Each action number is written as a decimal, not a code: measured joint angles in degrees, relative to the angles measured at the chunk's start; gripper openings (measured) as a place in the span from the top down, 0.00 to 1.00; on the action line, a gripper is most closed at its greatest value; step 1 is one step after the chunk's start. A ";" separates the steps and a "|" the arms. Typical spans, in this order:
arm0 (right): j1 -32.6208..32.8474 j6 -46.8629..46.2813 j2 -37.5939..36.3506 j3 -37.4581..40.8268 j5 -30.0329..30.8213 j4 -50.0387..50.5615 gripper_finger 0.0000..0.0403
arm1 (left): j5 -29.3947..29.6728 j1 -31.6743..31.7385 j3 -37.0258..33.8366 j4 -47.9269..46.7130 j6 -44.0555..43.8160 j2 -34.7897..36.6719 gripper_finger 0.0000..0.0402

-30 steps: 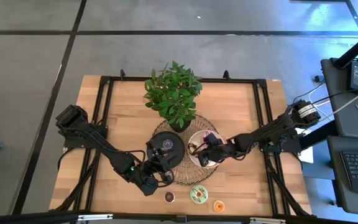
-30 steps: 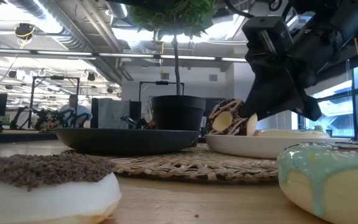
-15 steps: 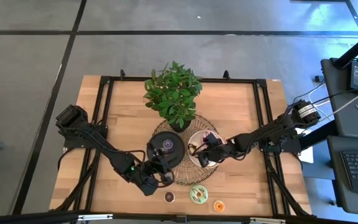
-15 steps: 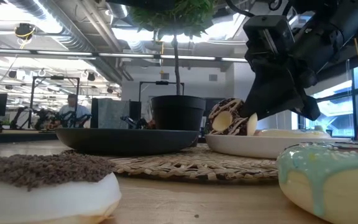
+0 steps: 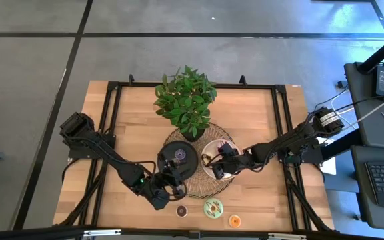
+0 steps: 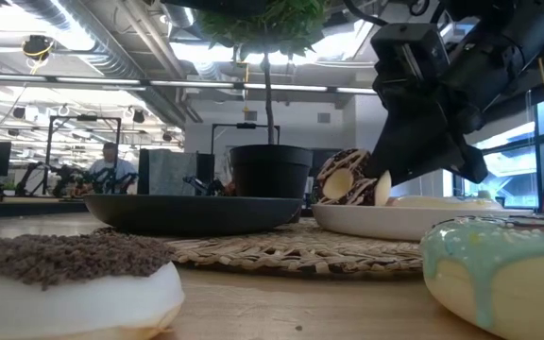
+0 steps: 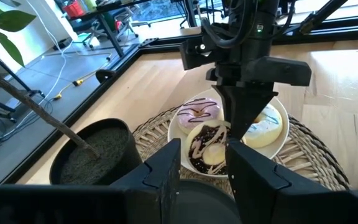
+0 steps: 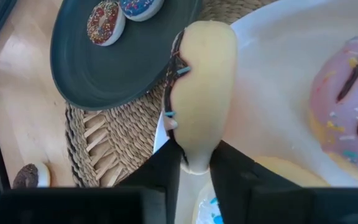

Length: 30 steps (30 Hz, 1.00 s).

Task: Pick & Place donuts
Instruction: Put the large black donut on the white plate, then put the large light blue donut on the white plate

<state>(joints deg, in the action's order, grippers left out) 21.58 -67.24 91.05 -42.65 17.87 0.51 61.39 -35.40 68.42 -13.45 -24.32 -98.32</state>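
Right wrist view: chocolate-iced donut (image 8: 201,93) standing on edge between the right gripper's (image 8: 194,163) two dark fingers, ring axis level, cream underside facing the camera, lower rim at the near lip of the white plate (image 8: 278,93). Fingers closing against both flat faces but seemingly easing, so a release in progress by judgement, not yet finished. Pink donut (image 8: 350,93) flat on the same plate just beside; a blue-iced one partly hidden beneath the fingers.

Left wrist view: same brown donut (image 7: 209,148) tilted upright under the right gripper (image 7: 241,134), leaning among the pink donut (image 7: 197,113) and the blue-iced donut (image 7: 267,124) on the white plate (image 7: 178,134), woven mat (image 7: 319,158) below.

High view: white plate (image 5: 209,150) right of the black plate (image 5: 191,165), both on the mat in front of the potted plant (image 5: 187,100). Right gripper (image 5: 221,165) directly over the white plate, hence the nearer arm by far. Left gripper (image 5: 169,190) waiting high above the black plate's front edge, fingers apart, empty. Three more donuts along the table's front edge: brown-sprinkled (image 5: 181,211), green (image 5: 213,208), orange (image 5: 235,221).

Key relation: donut on edge directly under the right fingers, long axis upright; likely to tip flat towards the neighbouring donuts once freed.
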 joint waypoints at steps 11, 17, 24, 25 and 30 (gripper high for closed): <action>0.00 0.22 -2.23 0.07 0.00 0.39 0.64 | -0.59 0.00 0.00 0.00 0.00 0.00 0.69; 0.07 0.08 -5.23 0.07 -0.13 4.72 0.64 | -1.66 0.00 0.00 0.00 0.00 0.00 0.69; 0.07 -0.55 -7.92 0.07 -0.06 9.54 0.64 | -1.77 -0.02 -0.01 -0.02 0.00 0.00 0.69; 0.07 -0.50 -8.45 0.07 -0.01 10.09 0.64 | -1.77 -0.01 0.00 0.00 0.00 0.00 0.69; 0.26 1.38 -12.24 0.07 0.33 12.52 0.64 | -2.56 -0.02 -0.02 -0.02 0.00 0.00 0.69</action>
<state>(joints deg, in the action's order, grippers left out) 21.85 -65.87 78.80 -42.59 18.20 13.04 58.82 -35.42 68.40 -13.47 -24.32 -98.32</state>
